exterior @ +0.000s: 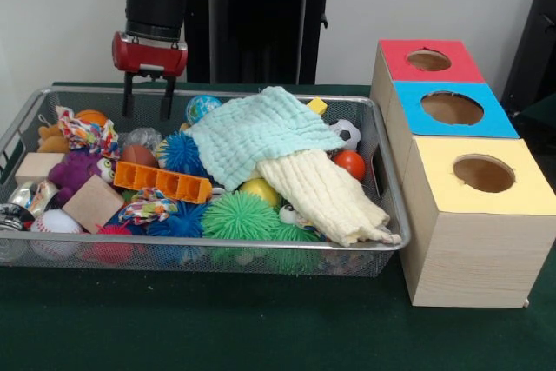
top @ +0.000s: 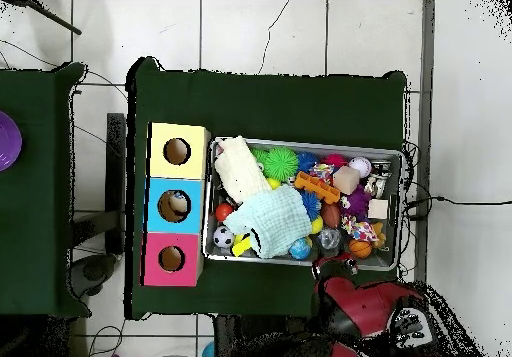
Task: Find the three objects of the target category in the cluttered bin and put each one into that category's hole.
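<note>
While I watched the front view, the end effector (exterior: 148,102) hung over the left part of the bin (exterior: 387,171), its two dark fingers apart and empty, tips just above the toys by the back rim. I saw the wire-mesh bin sitting on the green surface (exterior: 217,327), packed with clutter: a mint waffle cloth (exterior: 261,132) lay draped over a cream cloth (exterior: 326,197), with green spiky balls (exterior: 241,215) in front, a blue spiky ball (exterior: 182,152), an orange block with square holes (exterior: 163,182), a small soccer ball (exterior: 346,133), a red ball (exterior: 351,164), a baseball (exterior: 56,223) and two wooden blocks (exterior: 92,203) at the left. Just beside the bin's right end stood three wooden boxes in a row; the hole (exterior: 452,108) I needed sat in the blue top of the middle one (exterior: 499,123), between the red-topped box (exterior: 395,58) and the yellow-topped box (exterior: 473,241). From overhead, the red arm (top: 360,298) reached in at the bin's lower right edge.
</note>
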